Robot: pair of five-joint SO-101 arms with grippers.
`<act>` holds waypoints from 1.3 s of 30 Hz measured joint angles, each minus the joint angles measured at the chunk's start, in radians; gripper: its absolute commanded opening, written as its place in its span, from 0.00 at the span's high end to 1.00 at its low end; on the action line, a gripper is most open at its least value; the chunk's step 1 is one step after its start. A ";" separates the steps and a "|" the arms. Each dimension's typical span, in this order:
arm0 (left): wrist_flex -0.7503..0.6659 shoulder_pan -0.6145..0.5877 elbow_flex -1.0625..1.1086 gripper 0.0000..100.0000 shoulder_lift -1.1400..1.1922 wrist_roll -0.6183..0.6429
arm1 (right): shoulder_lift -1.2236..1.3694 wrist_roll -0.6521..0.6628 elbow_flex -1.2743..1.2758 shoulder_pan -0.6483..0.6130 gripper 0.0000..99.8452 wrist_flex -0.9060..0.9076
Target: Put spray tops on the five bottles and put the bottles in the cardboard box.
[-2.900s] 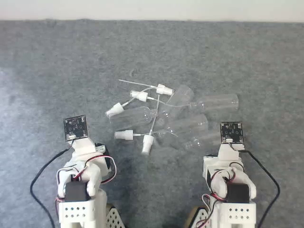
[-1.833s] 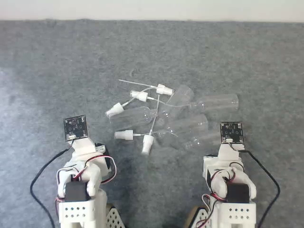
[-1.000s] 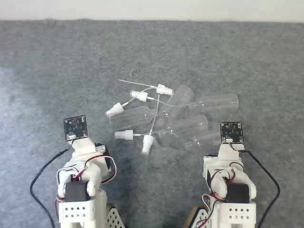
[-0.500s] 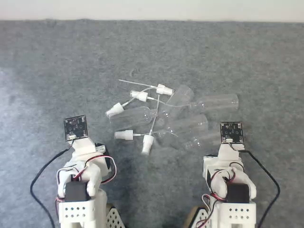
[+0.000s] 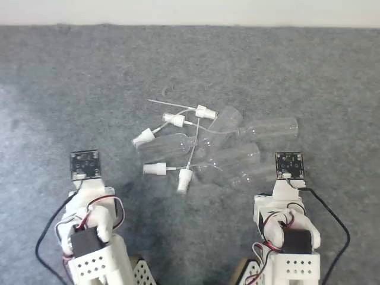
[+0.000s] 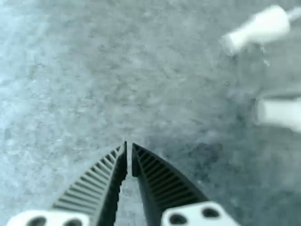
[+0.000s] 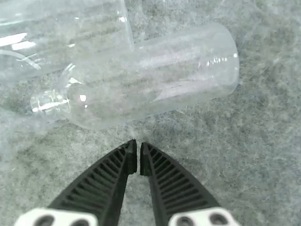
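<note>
Several clear plastic bottles lie in a loose heap at the middle of the grey carpet, mixed with several white spray tops on thin tubes. My left gripper is shut over bare carpet, with two spray tops off to one side. The left arm stands at the front left. My right gripper is shut just short of a lying bottle whose open neck is bare. The right arm sits at the front right, beside the nearest bottle.
Grey carpet covers the whole table, with open room to the left, right and far side of the heap. A pale wall strip runs along the far edge.
The left arm has swung a little to the left and back toward the front. The right arm, bottles and spray tops have not moved.
</note>
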 measured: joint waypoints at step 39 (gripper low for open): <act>0.000 -0.120 0.000 0.99 0.000 -0.035 | 0.608 0.319 -0.856 -0.413 0.96 -0.058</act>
